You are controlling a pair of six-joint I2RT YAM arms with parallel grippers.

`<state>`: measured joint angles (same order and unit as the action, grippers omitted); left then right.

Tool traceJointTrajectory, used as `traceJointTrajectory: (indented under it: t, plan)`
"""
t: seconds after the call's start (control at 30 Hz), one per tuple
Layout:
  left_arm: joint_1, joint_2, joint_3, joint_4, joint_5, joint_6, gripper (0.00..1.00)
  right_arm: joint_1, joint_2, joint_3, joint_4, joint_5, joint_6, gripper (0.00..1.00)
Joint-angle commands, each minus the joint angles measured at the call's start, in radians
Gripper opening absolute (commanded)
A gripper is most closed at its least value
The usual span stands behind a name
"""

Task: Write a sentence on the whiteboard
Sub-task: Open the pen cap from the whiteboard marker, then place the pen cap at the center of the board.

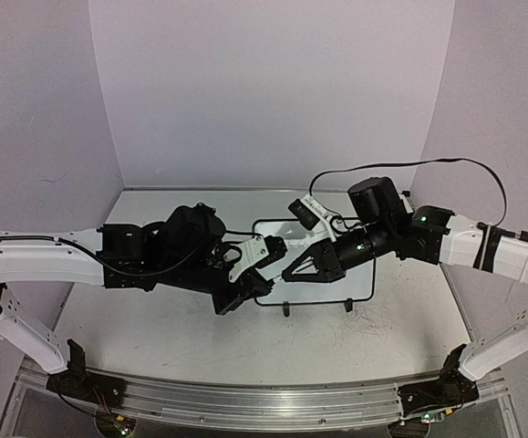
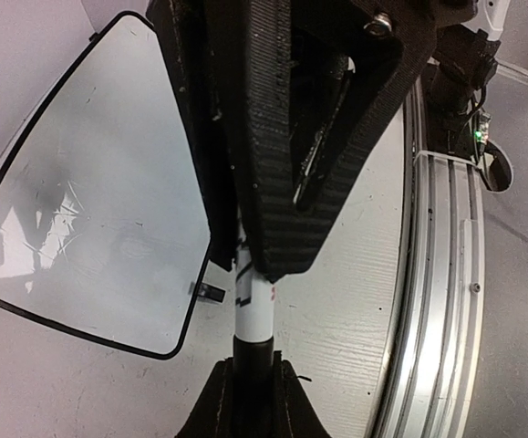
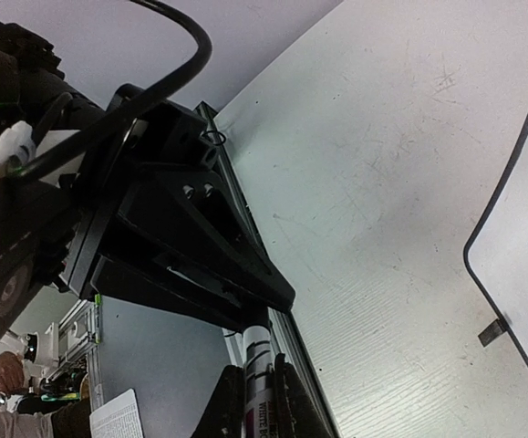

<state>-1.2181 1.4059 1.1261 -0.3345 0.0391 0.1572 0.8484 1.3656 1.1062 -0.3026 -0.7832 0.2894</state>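
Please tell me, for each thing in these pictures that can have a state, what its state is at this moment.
whiteboard: blank, no writing visible, only faint smudges.
marker: held between both grippers, black end joined to the white barrel.
left gripper: shut on the marker's black end.
right gripper: shut on the marker's white barrel.

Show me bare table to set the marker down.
Bare: the wide strip of scuffed white tabletop between the small black-framed whiteboard and the aluminium front rail; also the patch between the board and the right wall. Crowded: the board's left part, where both jaws clamp the white marker.
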Motion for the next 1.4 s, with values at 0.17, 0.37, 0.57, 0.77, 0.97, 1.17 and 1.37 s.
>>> traceJointTrajectory:
  t: [0.17,0.37,0.57,0.77,0.97,1.17,1.37]
  plan:
    - [0.001,-0.109,-0.141,0.085,-0.085,0.048,0.0,-0.092,-0.231,-0.072,0.048,0.005,-0.057,0.0]
    - [0.007,-0.201,-0.2,0.093,-0.114,0.024,0.0,-0.201,-0.378,-0.131,0.009,0.028,-0.094,0.0]
    - [0.01,-0.253,-0.256,0.108,-0.337,-0.222,0.0,-0.202,-0.461,-0.136,-0.01,0.423,-0.085,0.0]
    - [0.043,-0.282,-0.372,0.118,-0.511,-0.619,0.0,-0.202,-0.513,-0.179,0.019,0.635,-0.046,0.0]
    - [0.128,-0.245,-0.451,0.112,-0.451,-0.865,0.0,-0.202,-0.511,-0.223,0.035,0.66,-0.028,0.0]
    - [0.204,-0.081,-0.411,0.072,-0.404,-0.924,0.0,-0.202,-0.613,-0.311,0.134,0.589,0.011,0.0]
    - [0.27,0.061,-0.353,0.058,-0.452,-0.946,0.0,-0.202,-0.706,-0.368,0.187,0.58,0.037,0.0]
